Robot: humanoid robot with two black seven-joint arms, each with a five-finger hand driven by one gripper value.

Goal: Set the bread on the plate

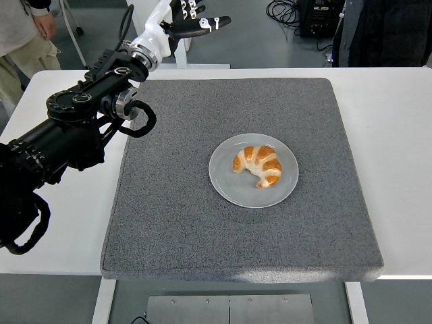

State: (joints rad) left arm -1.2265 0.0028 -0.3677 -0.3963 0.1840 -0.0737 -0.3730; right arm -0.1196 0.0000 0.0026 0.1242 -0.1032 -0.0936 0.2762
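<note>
A golden croissant [258,165] with pale stripes lies on a round light-grey plate [227,181] near the middle of the dark grey mat [175,209]. My left arm [74,128] reaches in from the left edge, across the mat's far left corner. Its hand [196,19] is held high beyond the table's far edge, fingers spread and holding nothing. It is well away from the plate. The right arm does not show.
The mat covers most of the white table [405,135]. A person [27,34] stands at the top left behind the table. Another dark-clothed figure [385,30] and a black box with cables [317,17] are at the top right.
</note>
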